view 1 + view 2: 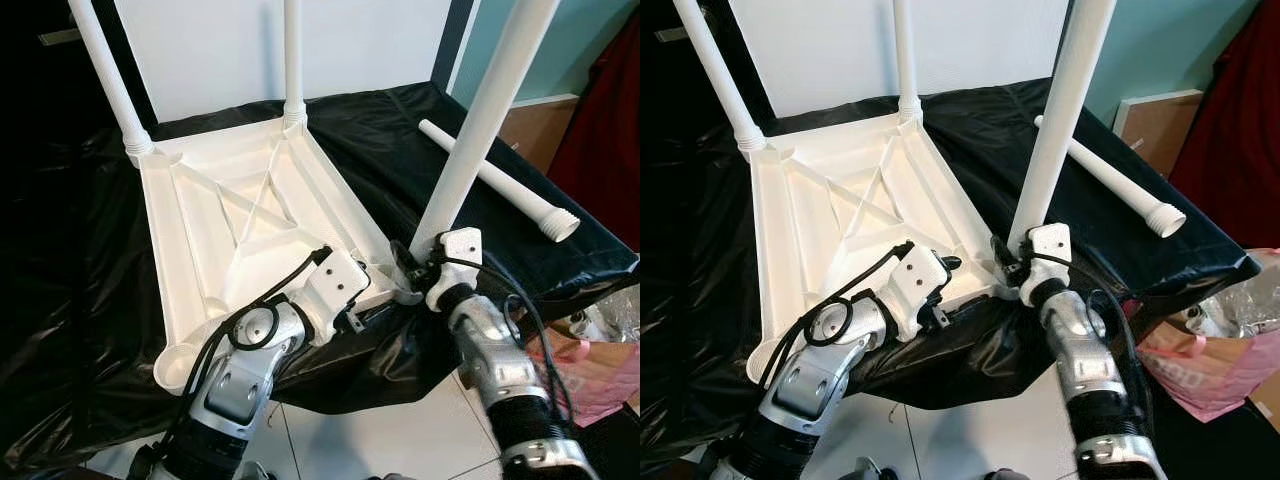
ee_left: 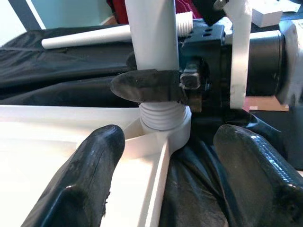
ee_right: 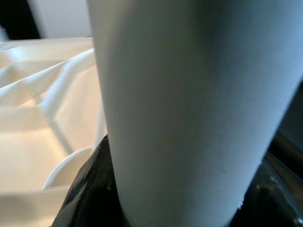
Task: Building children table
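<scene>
My right gripper (image 1: 412, 262) is pinching the near-right leg (image 1: 478, 130) just above its thread, at the tabletop's (image 1: 200, 270) corner socket. My left gripper (image 2: 170, 184) sits at nine o'clock of it, fingers (image 2: 80, 182) spread over the tabletop's edge, holding nothing. The tabletop lies upside down on black sheeting (image 1: 60, 300). Two legs stand at twelve o'clock. A loose leg (image 1: 500, 182) lies at two o'clock.

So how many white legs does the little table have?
4. Two round white plastic legs stand in the upturned white tabletop's far corners, one stands at the near corner in the right claw, and one lies loose on the black sheet.
</scene>
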Controlling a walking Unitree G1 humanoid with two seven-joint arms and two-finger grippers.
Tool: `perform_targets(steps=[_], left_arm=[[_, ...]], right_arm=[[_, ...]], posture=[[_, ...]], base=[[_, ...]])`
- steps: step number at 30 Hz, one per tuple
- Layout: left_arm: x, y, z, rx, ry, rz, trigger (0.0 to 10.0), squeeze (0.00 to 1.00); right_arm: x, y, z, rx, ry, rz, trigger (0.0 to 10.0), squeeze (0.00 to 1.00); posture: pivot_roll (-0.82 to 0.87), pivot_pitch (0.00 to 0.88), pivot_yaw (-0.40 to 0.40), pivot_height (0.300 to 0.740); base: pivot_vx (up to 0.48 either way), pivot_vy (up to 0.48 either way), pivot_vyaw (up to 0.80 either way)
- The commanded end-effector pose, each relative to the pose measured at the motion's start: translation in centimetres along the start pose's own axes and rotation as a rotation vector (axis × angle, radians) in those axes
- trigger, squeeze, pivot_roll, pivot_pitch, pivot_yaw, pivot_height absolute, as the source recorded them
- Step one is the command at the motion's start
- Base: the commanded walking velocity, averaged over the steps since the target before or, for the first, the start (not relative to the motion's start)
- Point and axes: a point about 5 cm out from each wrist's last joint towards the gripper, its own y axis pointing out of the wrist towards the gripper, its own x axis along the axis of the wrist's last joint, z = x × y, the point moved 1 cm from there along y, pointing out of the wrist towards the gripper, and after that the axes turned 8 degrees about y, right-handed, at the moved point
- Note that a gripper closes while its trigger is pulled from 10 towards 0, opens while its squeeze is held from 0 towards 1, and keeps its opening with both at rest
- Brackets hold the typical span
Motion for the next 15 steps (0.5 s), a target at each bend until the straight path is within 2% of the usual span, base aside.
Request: perform_targets(steps=[1, 2, 4, 8, 15], left_arm=[[-0.7, -0.2, 0.8, 0.14, 0.008, 0.042, 10.0, 0.0], [-0.8, -0.3, 1.0, 0.155, 0.009, 0.048, 10.0, 0.0], [-0.8, -0.4, 1.2, 0.173, 0.002, 0.049, 10.0, 0.0], [-0.9, -0.4, 1.2, 0.171, -0.008, 0.049, 10.0, 0.0], [-0.8, -0.4, 1.2, 0.168, 0.014, 0.044, 10.0, 0.0]], right_arm=[[-1.5, -0.7, -0.9, -0.119, 0.029, 0.063, 10.0, 0.0], [-1.6, -0.9, -0.6, -0.169, 0.049, 0.055, 10.0, 0.0], [-1.7, -1.0, 0.2, -0.182, 0.063, 0.049, 10.0, 0.0], [-1.6, -1.1, 0.3, -0.185, 0.078, 0.047, 10.0, 0.0], [-0.8, -1.2, 0.2, -0.196, 0.042, 0.014, 10.0, 0.0]], posture=[[-0.02, 0.077, -0.033, 0.74], [-0.01, 0.08, -0.032, 0.74], [-0.02, 0.082, -0.029, 0.74], [-0.02, 0.083, -0.026, 0.74], [-0.02, 0.086, -0.021, 0.74]], base=[[0.0, 0.0, 0.0], [0.0, 0.0, 0.0], [0.0, 0.0, 0.0], [0.0, 0.0, 0.0], [0.0, 0.0, 0.0]])
